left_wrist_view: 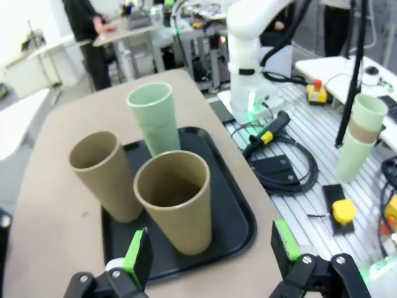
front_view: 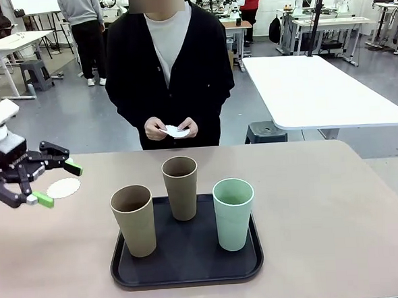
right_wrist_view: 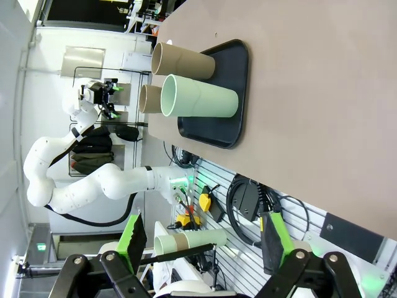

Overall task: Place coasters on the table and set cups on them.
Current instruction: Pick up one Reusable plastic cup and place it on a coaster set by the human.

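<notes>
Hovering near the counter's [front_view: 324, 202] left edge, the left end effector [front_view: 56, 183] had its fingers spread wide with nothing between them, well above one coaster [front_view: 68, 190] that lay flat on the bare surface. To its right, a black tray [front_view: 186, 275] sat close to the near edge and carried all three cups upright: a tan cup [front_view: 134, 220] at the tray's front left, a second tan cup [front_view: 181, 188] at the back middle, and a mint cup [front_view: 234, 213] at the front right. At the far edge, the person's hands [front_view: 158, 130] held more white coasters [front_view: 178, 131]. The right end effector [right_wrist_view: 203, 242] was likewise spread and empty, well off the counter's right side. The coasters looked paper-thin, light and floppy, so they would be awkward to pinch once flat. The cups looked empty, light and stiff, with a matte wall that should not slip. A sideways pinch across the wall around mid-height seemed safest, since a high grip could tip such tall, narrow-based cups.
</notes>
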`<state>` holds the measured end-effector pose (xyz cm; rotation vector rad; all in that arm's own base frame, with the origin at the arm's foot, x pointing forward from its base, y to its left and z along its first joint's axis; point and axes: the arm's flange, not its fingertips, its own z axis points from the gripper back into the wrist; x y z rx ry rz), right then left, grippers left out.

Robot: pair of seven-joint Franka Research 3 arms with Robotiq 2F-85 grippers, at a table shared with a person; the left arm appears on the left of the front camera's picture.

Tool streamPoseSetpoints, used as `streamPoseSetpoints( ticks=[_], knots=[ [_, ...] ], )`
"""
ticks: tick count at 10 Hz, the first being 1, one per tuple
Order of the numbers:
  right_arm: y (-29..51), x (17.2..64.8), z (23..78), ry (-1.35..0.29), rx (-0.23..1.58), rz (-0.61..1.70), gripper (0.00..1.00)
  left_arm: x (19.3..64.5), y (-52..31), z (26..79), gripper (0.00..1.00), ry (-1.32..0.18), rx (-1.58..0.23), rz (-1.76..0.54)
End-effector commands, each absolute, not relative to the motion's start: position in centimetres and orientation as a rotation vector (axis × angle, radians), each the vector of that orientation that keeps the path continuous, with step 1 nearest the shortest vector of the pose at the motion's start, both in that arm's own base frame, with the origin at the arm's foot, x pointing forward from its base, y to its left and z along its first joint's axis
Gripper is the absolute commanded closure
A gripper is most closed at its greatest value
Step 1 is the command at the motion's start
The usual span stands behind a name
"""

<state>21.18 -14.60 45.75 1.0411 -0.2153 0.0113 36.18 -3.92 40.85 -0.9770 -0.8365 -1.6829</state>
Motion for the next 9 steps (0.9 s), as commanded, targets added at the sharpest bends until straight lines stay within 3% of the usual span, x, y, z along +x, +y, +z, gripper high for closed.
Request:
streamPoseSetpoints(
  ticks=[1, 6, 9],
  knots=[
    [-14.6, 21.3, 45.6, -0.228, 1.063, 0.018, 0.00, 36.1, -4.6, 36.7, 0.00, -0.915, -0.942, -1.730],
    [-14.6, 21.3, 45.6, -0.228, 1.063, 0.018, 0.00, 39.3, -6.2, 30.9, 0.00, -1.076, -0.953, -1.482],
    [-14.6, 21.3, 45.6, -0.228, 1.063, 0.018, 0.00, 39.5, -6.9, 28.8, 0.00, -0.976, -1.102, -1.546]
  ],
)
